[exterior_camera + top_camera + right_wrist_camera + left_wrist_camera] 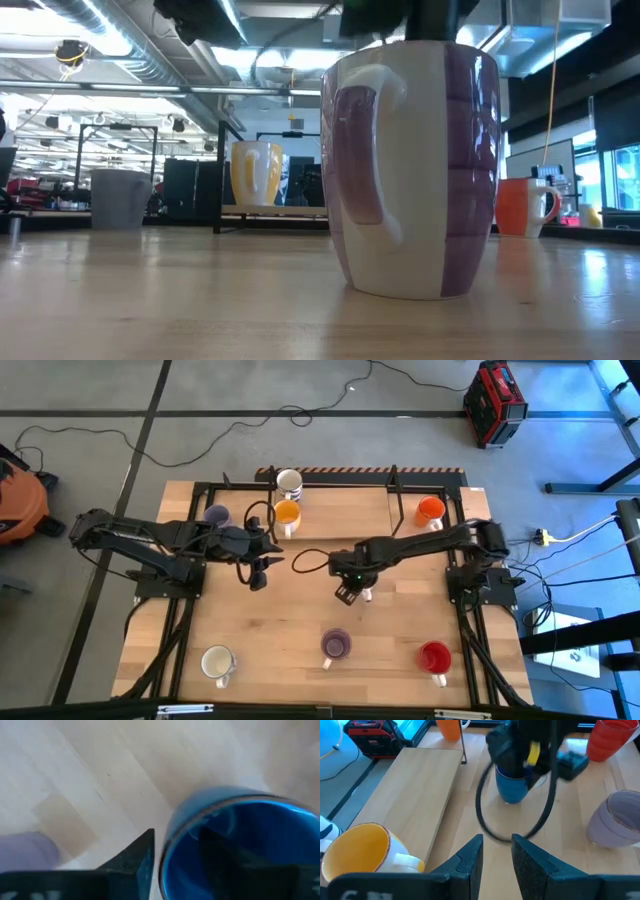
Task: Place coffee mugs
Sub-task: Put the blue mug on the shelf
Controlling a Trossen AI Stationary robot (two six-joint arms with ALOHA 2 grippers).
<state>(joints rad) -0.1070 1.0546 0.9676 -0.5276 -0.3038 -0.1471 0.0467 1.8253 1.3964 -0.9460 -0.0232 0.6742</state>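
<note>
So the right gripper is sitting mid-table with its jaws opening over the rim of the blue mug, one finger outside the wall. I can't tell if that mug is resting on the table or just off it.

Using the blue mug as the landmark: the purple mug is standing just nearer the front edge, the white mug and red mug are flanking that one along the same front row. Toward the back, the yellow-orange mug and cream mug are on the raised board, the grey-lavender mug and orange mug beside it.

The left gripper is hovering left of the blue mug, jaws narrow, holding nothing.

My guess: roughly halfway, three placed up front, blue in progress, four waiting.
</note>
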